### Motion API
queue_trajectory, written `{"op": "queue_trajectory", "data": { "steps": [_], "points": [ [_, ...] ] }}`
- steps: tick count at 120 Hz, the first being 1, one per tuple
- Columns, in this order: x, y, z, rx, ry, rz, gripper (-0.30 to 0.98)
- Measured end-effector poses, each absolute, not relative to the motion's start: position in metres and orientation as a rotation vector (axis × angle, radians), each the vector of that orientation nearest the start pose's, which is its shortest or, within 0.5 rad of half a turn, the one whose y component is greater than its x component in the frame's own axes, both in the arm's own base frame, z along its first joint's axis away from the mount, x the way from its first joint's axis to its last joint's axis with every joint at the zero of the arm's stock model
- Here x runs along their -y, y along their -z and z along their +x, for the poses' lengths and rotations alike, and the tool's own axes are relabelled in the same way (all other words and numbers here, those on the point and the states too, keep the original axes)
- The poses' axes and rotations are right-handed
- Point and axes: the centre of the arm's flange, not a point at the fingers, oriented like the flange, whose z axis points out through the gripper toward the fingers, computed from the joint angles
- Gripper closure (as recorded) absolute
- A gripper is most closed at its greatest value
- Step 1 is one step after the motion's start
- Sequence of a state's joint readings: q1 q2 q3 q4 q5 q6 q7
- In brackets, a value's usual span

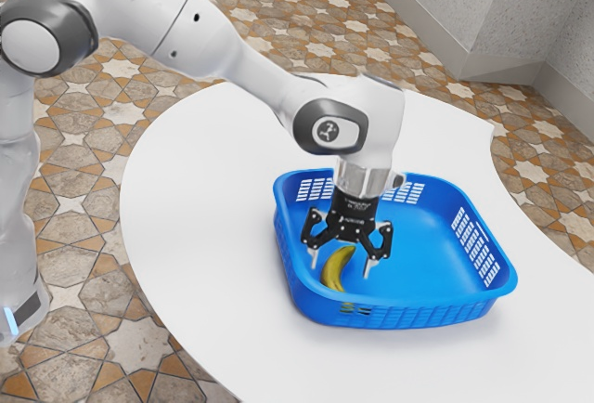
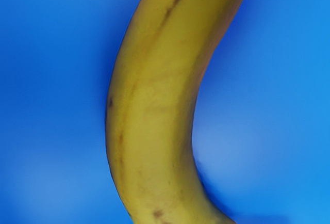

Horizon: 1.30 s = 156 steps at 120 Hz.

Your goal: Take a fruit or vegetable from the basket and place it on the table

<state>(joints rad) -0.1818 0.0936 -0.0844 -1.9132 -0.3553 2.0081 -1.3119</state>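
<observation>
While a banana (image 1: 335, 273) lies in the blue basket (image 1: 422, 250), the end effector (image 1: 342, 262) hangs above the fruit, spread.

No readable texts or signs.

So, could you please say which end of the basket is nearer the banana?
The end at the exterior view's left: most of the basket's floor separates the banana from the other end.

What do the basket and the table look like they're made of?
The basket looks like glossy blue plastic: thin walls with molded slots and soft highlights. The table has a smooth, white, satin-looking top without visible grain, perhaps laminate or painted wood; its look leaves that open.
</observation>
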Motion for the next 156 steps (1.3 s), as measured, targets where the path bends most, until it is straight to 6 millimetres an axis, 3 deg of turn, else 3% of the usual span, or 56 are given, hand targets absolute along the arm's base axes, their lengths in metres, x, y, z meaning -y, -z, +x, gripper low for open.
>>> {"op": "queue_trajectory", "data": {
  "steps": [85, 109, 156],
  "points": [
    [0.166, -0.419, 0.568, 1.905, -0.472, -2.738, 0.02],
    [0.163, -0.416, 0.570, 1.914, -0.489, -2.735, 0.24],
    [0.154, -0.404, 0.576, 1.925, -0.512, -2.715, 0.45]
  ]
}}
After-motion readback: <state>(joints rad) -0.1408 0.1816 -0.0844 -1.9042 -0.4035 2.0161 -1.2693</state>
